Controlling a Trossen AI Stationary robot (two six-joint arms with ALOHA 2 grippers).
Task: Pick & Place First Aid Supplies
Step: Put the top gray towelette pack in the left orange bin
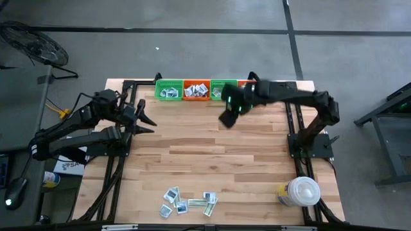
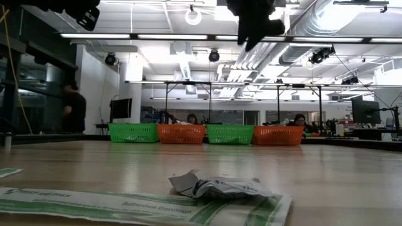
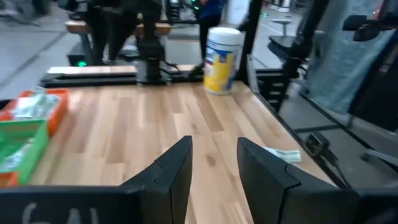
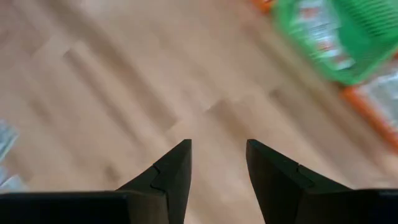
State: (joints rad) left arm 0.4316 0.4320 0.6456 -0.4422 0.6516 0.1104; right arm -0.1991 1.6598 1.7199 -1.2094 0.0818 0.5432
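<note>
While both arms' fingers (image 3: 212,168) (image 4: 217,168) gape empty: four baskets (image 1: 169,90), packets (image 1: 189,204) uncountable, one container (image 1: 300,191).

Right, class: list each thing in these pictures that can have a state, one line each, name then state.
left gripper: open, empty, held over the table's left side.
right gripper: open, empty, raised near the baskets.
baskets: in a row at the far edge, packets inside those that show.
loose packets: lying flat on the table near the front edge.
white container: upright, lid on, front right corner.
</note>
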